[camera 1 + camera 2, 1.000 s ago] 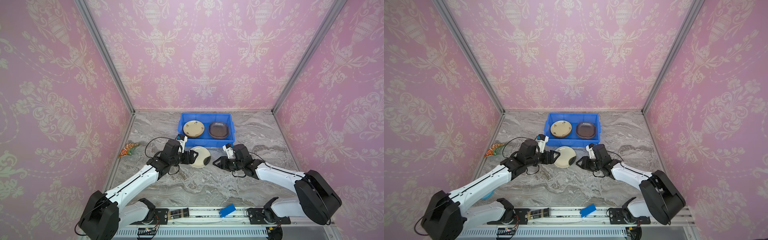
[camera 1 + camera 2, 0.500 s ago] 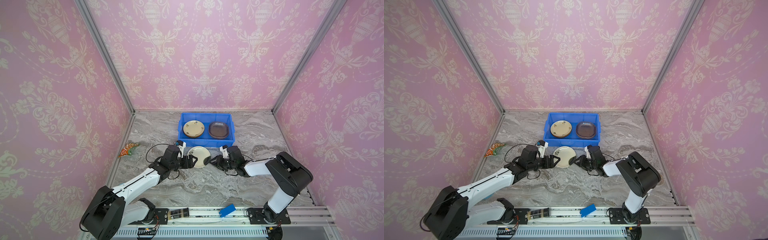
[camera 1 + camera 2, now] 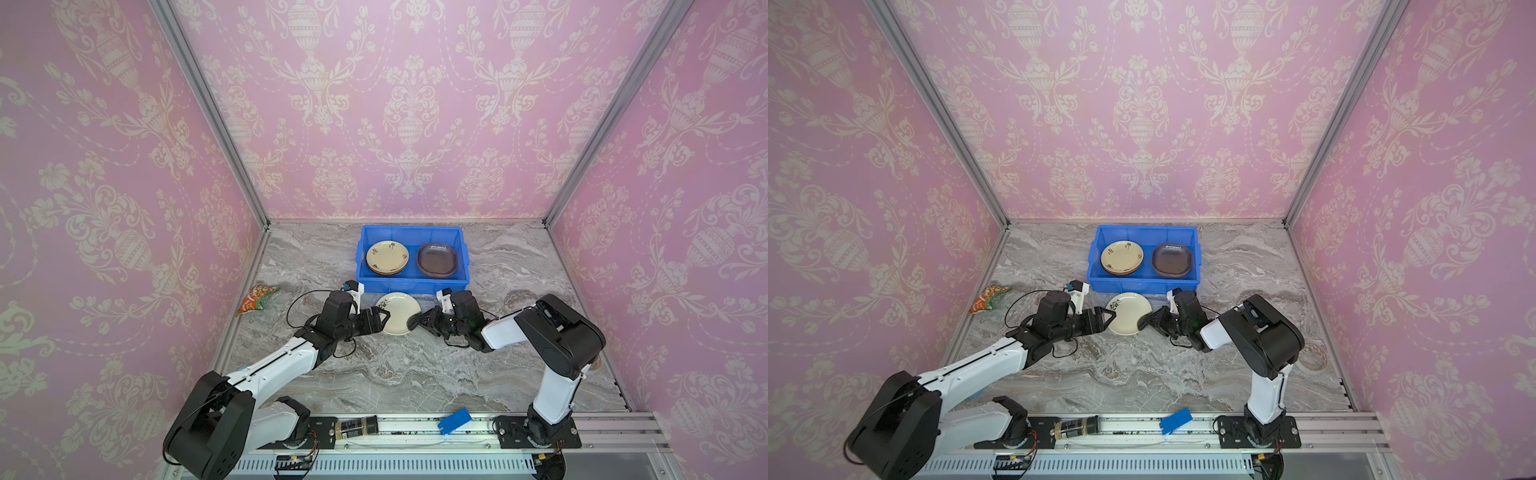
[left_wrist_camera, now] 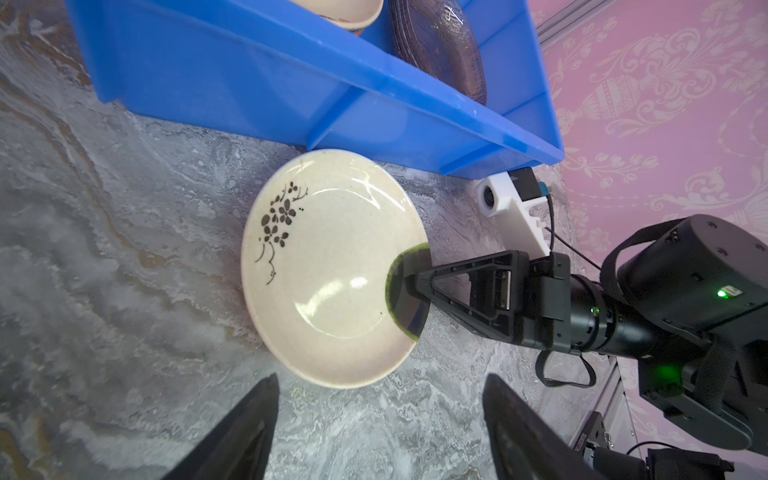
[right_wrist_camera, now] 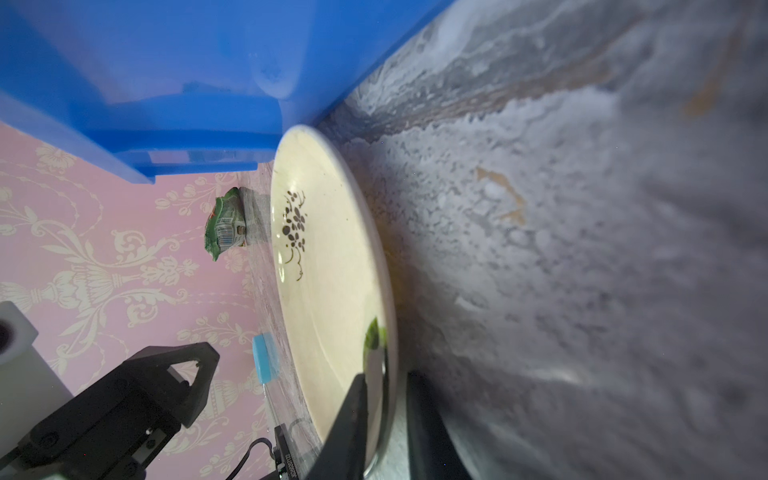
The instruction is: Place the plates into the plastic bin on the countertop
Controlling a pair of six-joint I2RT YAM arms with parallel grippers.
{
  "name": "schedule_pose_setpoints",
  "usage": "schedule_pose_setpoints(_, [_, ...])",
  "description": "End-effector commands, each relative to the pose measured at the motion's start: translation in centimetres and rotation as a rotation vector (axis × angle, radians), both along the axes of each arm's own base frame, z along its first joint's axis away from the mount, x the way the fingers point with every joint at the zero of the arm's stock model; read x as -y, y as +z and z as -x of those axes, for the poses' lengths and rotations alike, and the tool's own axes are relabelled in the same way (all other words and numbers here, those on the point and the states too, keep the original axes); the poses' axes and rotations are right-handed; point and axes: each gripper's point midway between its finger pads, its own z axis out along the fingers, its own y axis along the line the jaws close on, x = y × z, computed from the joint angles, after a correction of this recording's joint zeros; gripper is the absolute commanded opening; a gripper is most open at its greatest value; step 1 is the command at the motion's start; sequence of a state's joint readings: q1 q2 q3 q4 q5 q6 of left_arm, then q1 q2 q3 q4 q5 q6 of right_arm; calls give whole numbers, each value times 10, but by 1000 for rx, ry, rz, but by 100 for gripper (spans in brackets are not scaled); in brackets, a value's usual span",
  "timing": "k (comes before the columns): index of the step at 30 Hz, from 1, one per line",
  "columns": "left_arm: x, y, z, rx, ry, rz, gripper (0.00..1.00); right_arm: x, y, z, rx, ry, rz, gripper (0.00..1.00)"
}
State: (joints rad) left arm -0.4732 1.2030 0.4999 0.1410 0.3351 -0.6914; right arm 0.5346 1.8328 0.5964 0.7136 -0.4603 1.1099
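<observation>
- right gripper (image 5: 386, 386) straddles cream plate (image 4: 328, 266) rim, can't tell if clamped; shallow glazed-edge pinch could slip on lift
- left gripper (image 4: 380, 382) apart, just beside plate: could bump it
- plastic bin (image 4: 249, 83) wall close: could clip

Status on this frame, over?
Left gripper open beside cream floral plate. Right gripper straddles its rim, grip unconfirmed. Plate on countertop, just outside plastic bin. Nothing between them.
</observation>
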Motion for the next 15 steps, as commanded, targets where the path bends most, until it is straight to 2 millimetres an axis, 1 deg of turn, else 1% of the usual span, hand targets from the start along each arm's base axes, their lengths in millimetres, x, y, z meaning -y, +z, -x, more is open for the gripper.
schedule_pose_setpoints(1, [1,-7,1,-24,-1,23,79,3,-13,4,-52,-11,21,19])
schedule_pose_setpoints(5, [7,-11,-3,-35,-17,41,78,1,-16,3,-60,-5,14,19])
schedule_pose_setpoints(8, [10,-11,-8,-30,-18,50,78,-2,-17,2,-67,0,6,16])
schedule_pose_setpoints(11, [11,-11,-11,-26,-23,49,78,-2,-18,1,-70,-1,3,10])
schedule_pose_setpoints(15, [9,-9,-16,-16,-15,54,78,1,-15,2,-65,-9,10,3])
